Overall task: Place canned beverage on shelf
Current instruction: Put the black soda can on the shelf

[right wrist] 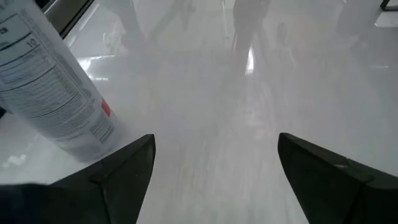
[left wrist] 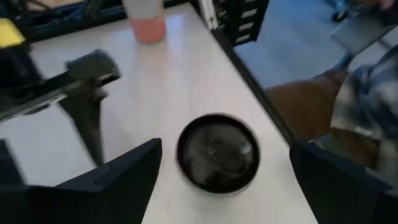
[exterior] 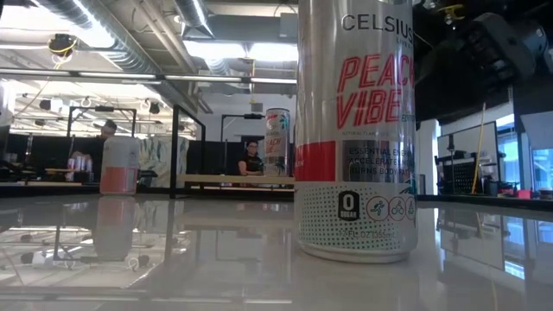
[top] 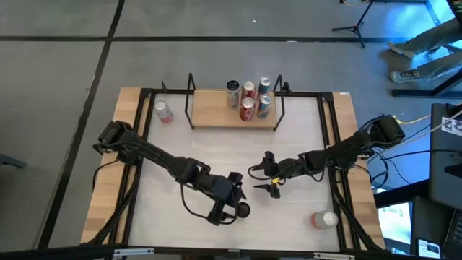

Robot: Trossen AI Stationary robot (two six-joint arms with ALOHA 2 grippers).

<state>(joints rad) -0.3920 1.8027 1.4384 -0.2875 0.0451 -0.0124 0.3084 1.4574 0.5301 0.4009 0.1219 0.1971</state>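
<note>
A white and red can [exterior: 356, 130] stands upright on the tabletop near the front edge. Its dark top shows in the left wrist view [left wrist: 217, 152] and in the high view [top: 243, 210]. My left gripper [left wrist: 225, 148] is open above it, one finger on either side of the top, apart from it; it also shows in the high view [top: 233, 204]. My right gripper [top: 271, 175] is open and empty at mid-table, right of that can, which shows in its view [right wrist: 56, 81]. The wooden shelf [top: 209, 110] at the far side holds several upright cans [top: 249, 100].
A pink and white can [top: 164, 110] stands left of the shelf, and another [top: 325, 219] stands at the near right corner. A black frame [top: 332, 137] runs around the tabletop. Bare table lies between the grippers and the shelf. A plaid sleeve [left wrist: 367, 93] shows beyond the table edge.
</note>
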